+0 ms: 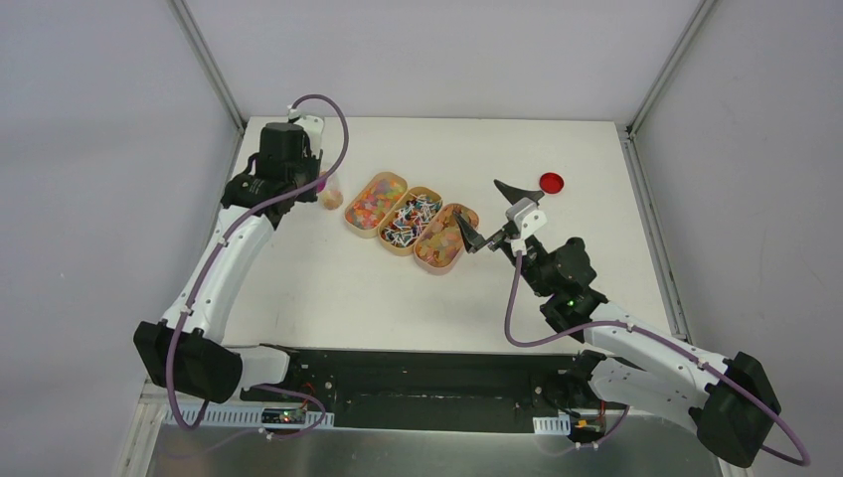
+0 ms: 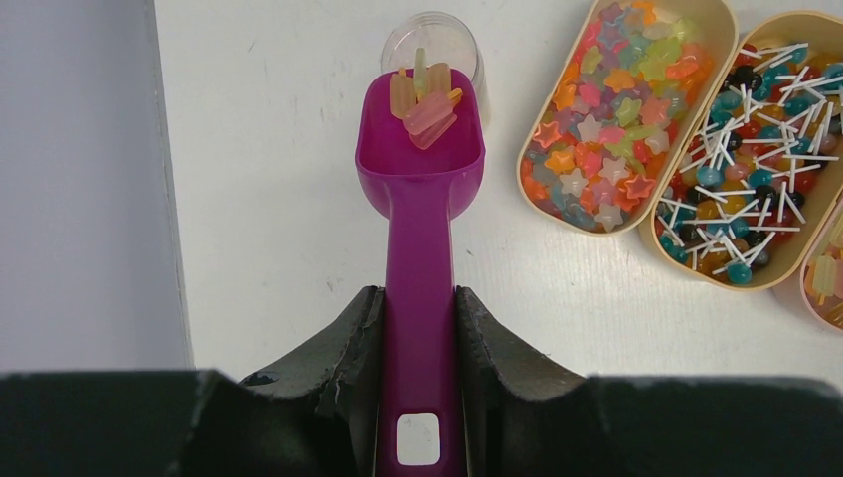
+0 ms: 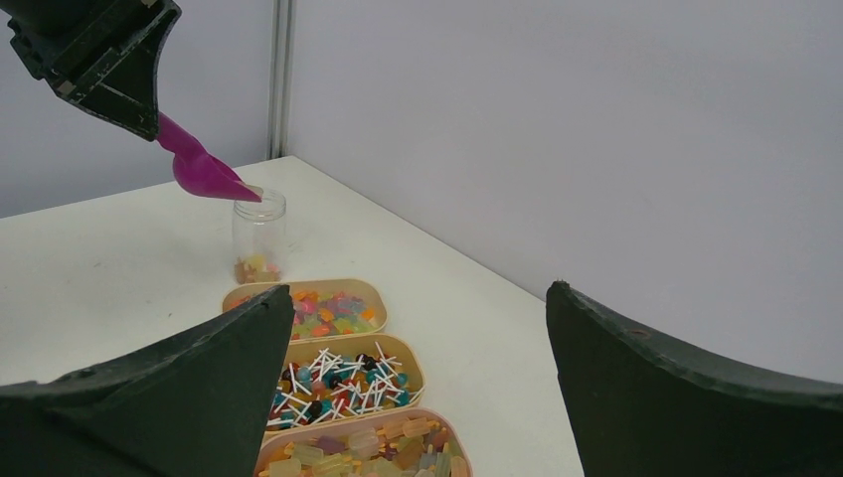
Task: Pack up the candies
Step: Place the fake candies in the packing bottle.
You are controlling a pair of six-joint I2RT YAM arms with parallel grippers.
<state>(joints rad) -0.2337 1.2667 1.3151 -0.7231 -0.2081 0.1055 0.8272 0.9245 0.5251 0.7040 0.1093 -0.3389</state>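
Left pincer [image 2: 418, 300] is clamped on the one scoop [image 2: 420, 169], about six gummies [image 2: 425, 104] in its bowl, its tip at the jar [image 3: 258, 224] mouth. Three trays [image 2: 522, 171] of candies [image 2: 616, 119] sit right of the jar. Right pincer [image 3: 418, 293] gapes wide by the tray farthest from the jar.

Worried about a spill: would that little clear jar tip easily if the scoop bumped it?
Likely. The jar looks taller than wide and holds only a few candies at the bottom, so it seems light. It stands free on the smooth table, so it may also slide. The scoop tip is at its rim.
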